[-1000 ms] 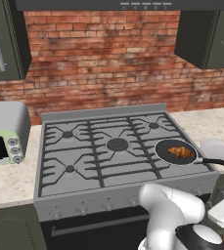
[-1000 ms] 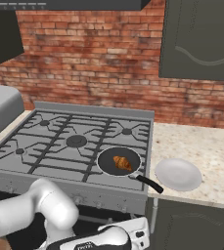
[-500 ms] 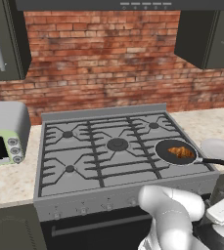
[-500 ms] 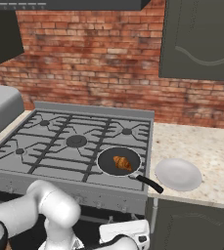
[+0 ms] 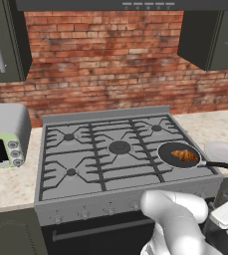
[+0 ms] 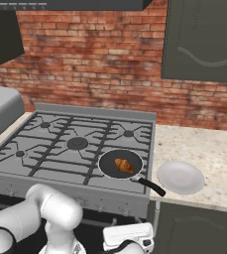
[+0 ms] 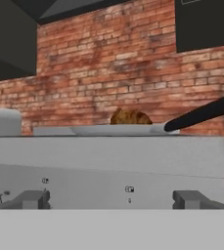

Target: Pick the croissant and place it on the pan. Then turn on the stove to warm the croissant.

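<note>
Hidden or cut off: in the hand view the pan (image 7: 118, 129) is seen edge-on as a thin grey rim, so the croissant (image 7: 130, 117) shows as a brown hump above it; the pan handle (image 7: 201, 113) runs off the right edge. The only stove knob in that view is partly cut by the left edge, with a dial mark at far left that is hard to read.

Tool: its fingertips show as grey pads at the lower left and lower right of the hand view; the jaws stand fully apart and hold nothing (the white hand body sits low at the front of the range in both base views).

Croissant relative to tool: the tool is down at the stove (image 5: 110, 149) front panel, level with the knob row, well below the croissant (image 5: 185, 156) and apart from it; pan and pastry lie above and beyond it.

Containers: the pan (image 5: 179, 154) sits on the front right burner with the croissant (image 6: 123, 165) lying inside it, near the middle; its handle points toward the right counter (image 6: 209, 149).

Plate: a white plate (image 6: 180, 177) lies bare on the counter just beside the pan handle.

Toaster oven: grey and green, at the left edge (image 5: 3, 137), partly cut off.
</note>
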{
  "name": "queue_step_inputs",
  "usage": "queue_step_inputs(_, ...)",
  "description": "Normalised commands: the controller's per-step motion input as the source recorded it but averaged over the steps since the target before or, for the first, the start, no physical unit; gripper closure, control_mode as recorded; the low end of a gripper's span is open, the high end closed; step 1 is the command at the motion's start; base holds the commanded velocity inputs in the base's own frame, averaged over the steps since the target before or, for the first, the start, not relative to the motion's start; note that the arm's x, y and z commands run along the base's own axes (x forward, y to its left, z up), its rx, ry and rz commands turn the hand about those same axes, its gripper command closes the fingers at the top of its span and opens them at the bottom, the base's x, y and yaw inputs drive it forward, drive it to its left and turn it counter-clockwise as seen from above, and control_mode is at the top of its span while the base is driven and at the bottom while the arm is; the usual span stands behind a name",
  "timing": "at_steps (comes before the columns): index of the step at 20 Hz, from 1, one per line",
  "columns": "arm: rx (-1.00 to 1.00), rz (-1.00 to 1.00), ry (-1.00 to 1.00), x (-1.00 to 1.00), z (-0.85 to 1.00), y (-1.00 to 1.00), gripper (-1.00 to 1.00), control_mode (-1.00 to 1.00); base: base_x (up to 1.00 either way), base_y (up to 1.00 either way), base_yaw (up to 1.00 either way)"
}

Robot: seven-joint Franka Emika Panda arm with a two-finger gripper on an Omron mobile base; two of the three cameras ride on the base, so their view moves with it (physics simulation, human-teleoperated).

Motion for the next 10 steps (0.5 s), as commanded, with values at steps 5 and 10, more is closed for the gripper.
queue_step_inputs(5, 0.00, -0.05, 0.00, 0.17, 0.00, 0.03, -1.00, -1.00, 0.00, 0.00, 0.00)
queue_step_inputs(10, 0.00, -0.05, 0.00, 0.16, -0.02, 0.04, -1.00, -1.00, 0.00, 0.00, 0.00)
